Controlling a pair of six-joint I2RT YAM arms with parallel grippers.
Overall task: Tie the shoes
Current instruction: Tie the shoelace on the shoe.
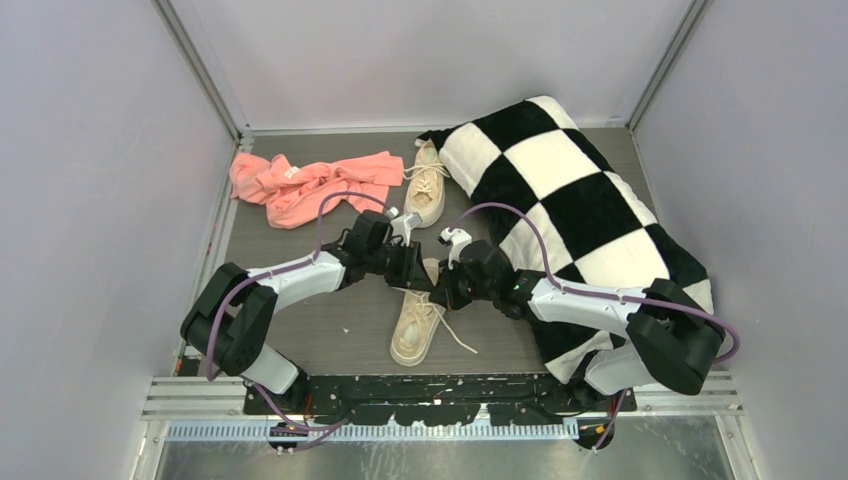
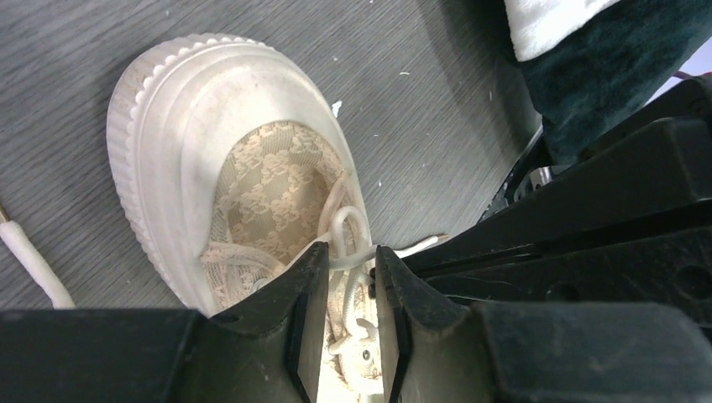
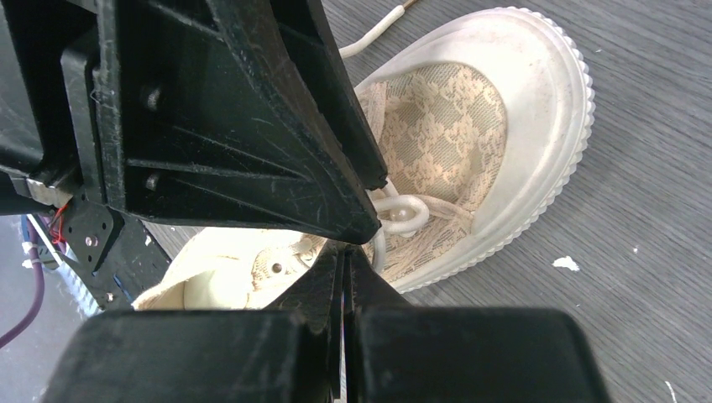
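One beige shoe point(image 1: 412, 335) lies in the middle of the table, toe towards the back, and the other shoe point(image 1: 427, 185) stands at the back beside the pillow. Both grippers hang over the near shoe's laced part. My left gripper point(image 1: 410, 268) point(image 2: 351, 260) has its jaws apart, with cream lace strands point(image 2: 346, 227) of the shoe point(image 2: 210, 126) showing in the gap and none pinched. My right gripper point(image 1: 445, 285) point(image 3: 344, 252) is shut, its tips next to a small lace loop point(image 3: 403, 210) on the shoe point(image 3: 504, 101). Whether a strand is caught in it is hidden.
A black-and-white checkered pillow point(image 1: 560, 190) fills the right side, under the right arm. A pink cloth point(image 1: 310, 185) lies at the back left. A loose lace end point(image 2: 34, 269) trails on the grey table left of the toe. The left arm's black housing point(image 3: 227, 126) crowds the right wrist view.
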